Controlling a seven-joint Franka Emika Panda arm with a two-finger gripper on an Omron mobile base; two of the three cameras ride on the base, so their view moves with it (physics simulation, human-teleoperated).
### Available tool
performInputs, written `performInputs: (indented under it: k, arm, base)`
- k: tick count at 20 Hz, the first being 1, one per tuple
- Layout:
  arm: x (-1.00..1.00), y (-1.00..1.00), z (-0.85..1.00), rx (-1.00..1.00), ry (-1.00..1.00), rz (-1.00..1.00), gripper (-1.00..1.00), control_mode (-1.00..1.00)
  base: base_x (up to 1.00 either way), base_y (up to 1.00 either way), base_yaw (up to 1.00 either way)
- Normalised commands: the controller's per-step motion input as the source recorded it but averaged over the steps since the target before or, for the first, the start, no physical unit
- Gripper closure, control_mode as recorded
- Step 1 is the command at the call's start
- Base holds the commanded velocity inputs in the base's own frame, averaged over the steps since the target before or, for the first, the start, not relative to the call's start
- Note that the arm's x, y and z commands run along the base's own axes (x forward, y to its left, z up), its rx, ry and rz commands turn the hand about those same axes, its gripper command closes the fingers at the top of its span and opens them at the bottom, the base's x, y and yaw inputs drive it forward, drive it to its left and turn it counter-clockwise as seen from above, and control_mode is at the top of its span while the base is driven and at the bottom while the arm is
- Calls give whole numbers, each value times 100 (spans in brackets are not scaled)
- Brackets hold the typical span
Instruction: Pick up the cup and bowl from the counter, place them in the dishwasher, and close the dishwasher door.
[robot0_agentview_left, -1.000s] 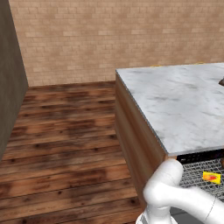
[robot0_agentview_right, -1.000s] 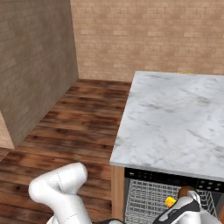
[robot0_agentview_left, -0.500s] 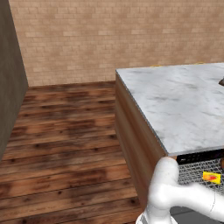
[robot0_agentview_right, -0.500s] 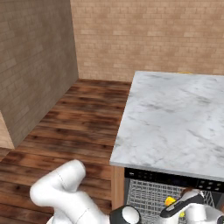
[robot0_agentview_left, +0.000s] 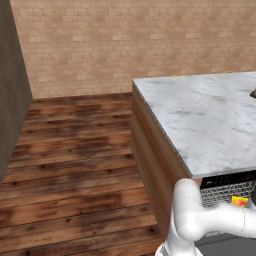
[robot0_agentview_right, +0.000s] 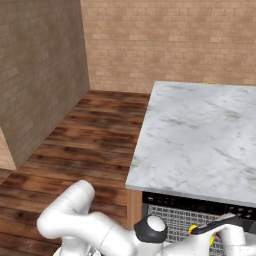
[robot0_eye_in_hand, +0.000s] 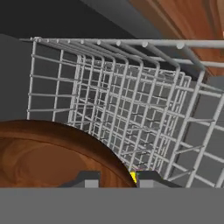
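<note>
1. In the hand view, the lower left is taken up by the bowl (robot0_eye_in_hand: 48, 153), reddish-brown and rounded, lying close against the gripper (robot0_eye_in_hand: 114, 178). Its rim runs between the two dark finger tips, so the fingers appear to be clamped on it, though the contact itself is hidden at the bottom edge.
2. To the right of the bowl and behind it, the grey wire rack (robot0_eye_in_hand: 144, 109) of the dishwasher is seen, with a sliver of yellow just beside the finger tips that may belong to the cup.
3. In the left base view, the counter (robot0_agentview_left: 210, 120) lies at centre right, and below its near edge the black top strip of the dishwasher (robot0_agentview_left: 227, 180) and the rack are seen; the cup (robot0_agentview_left: 240, 201), yellow with an orange-red patch, already rests in the rack at the far right.
4. The step in hand is judged to be the placing of the bowl: it is held over the rack and has not yet been set down.
5. For the next move, the bowl would have to be lowered into a free part of the rack clear of the cup, the fingers parted, and the arm withdrawn before the door is shut.
6. No brand, label or readable writing can be made out.
</note>
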Motion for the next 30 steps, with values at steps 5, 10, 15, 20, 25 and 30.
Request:
performInputs:
  k: [5, 10, 15, 20, 25, 30]
  arm:
    - [0, -13, -46, 1, 0, 6, 100, -100]
    - [0, 0, -70, 1, -11, 2, 100, -100]
    - [0, 5, -65, 0, -18, 0, 100, -100]
    - [0, 63, -79, 0, -16, 1, 100, -100]
    - [0, 75, -80, 0, -11, 1, 100, -100]
    - [-28, 35, -77, 1, -7, 1, 100, -100]
  base:
    - [0, 0, 0]
    - [0, 0, 0]
    - [0, 0, 0]
    - [0, 0, 0]
    - [0, 0, 0]
    - [0, 0, 0]
